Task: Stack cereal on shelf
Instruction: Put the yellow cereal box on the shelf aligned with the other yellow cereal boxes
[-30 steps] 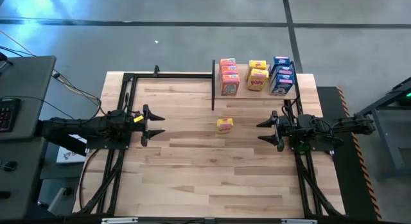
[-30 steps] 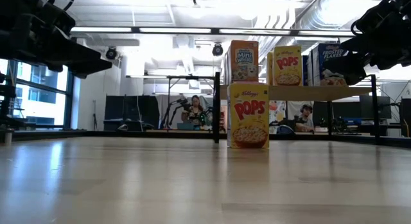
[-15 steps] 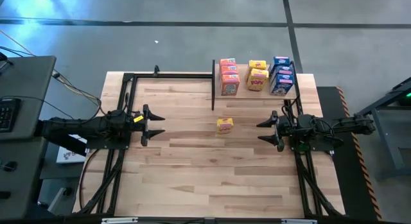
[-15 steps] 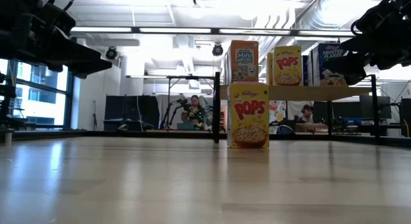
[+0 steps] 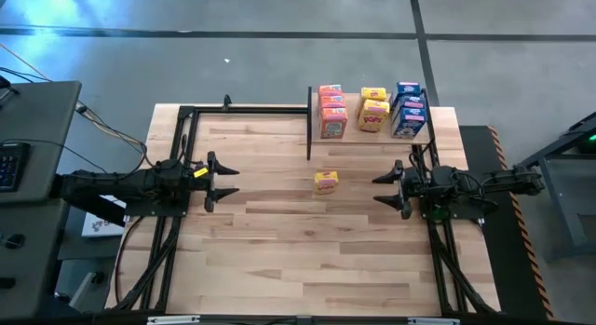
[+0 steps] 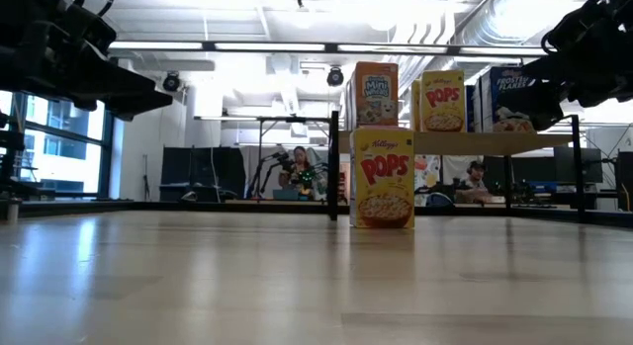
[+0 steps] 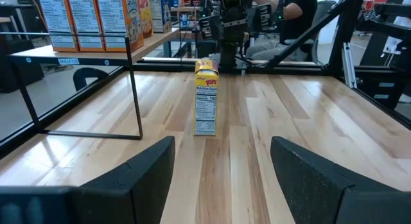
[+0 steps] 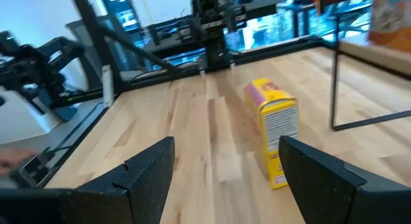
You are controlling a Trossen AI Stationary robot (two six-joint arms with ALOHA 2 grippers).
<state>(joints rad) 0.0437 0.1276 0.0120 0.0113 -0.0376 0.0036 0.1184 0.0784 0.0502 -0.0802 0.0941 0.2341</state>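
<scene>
The desk [image 5: 279,250] carries the shelf [image 5: 372,139] at its far right, where orange Mini-Wheats, yellow Pops and blue Frosted Flakes boxes [image 5: 371,111] stand in three rows. One yellow Kellogg's Pops box [image 5: 326,182] stands upright alone on the desk, nearer than the shelf, between the two arms. The left tool [image 5: 226,181] hangs well left of it, the right tool [image 5: 382,190] closer on its right; both are spread wide, released, grasping nothing
</scene>
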